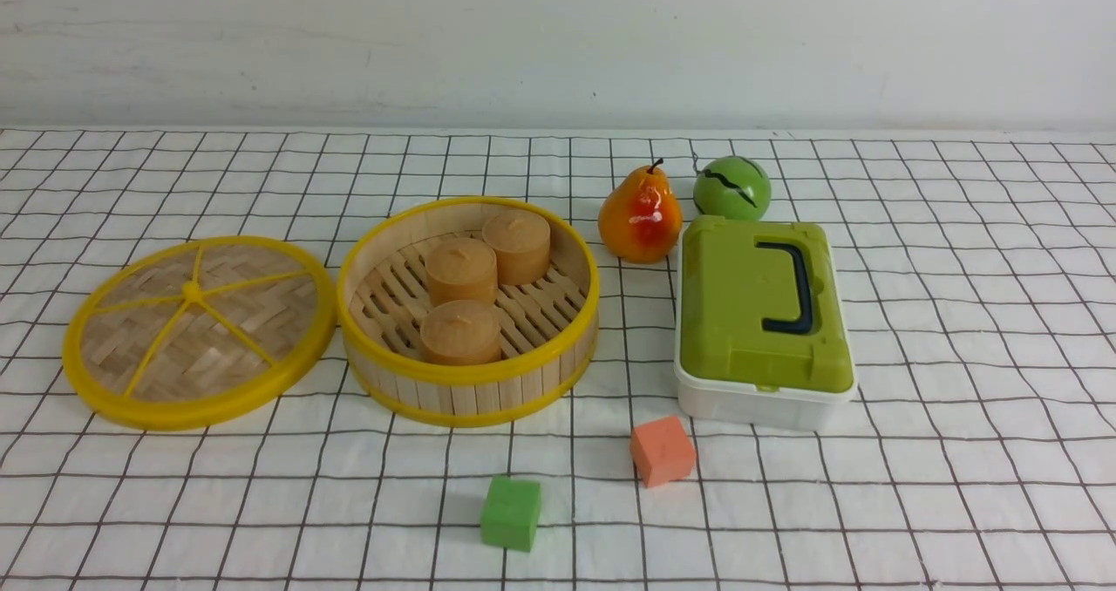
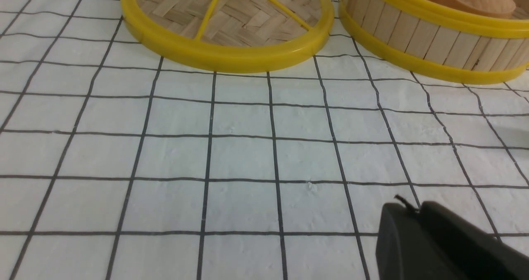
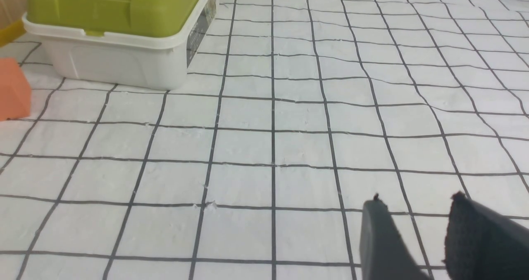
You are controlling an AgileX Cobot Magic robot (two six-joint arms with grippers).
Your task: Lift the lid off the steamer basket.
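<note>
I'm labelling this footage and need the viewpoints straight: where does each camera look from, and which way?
Front view: between the arms, looking forward over the table; no arm shows.
Left wrist: on the left arm, facing the lid and steamer basket; left claw at the edge.
Right wrist: on the right arm, facing the green-topped box; right claw shows.
Front and left wrist share lid and basket.
</note>
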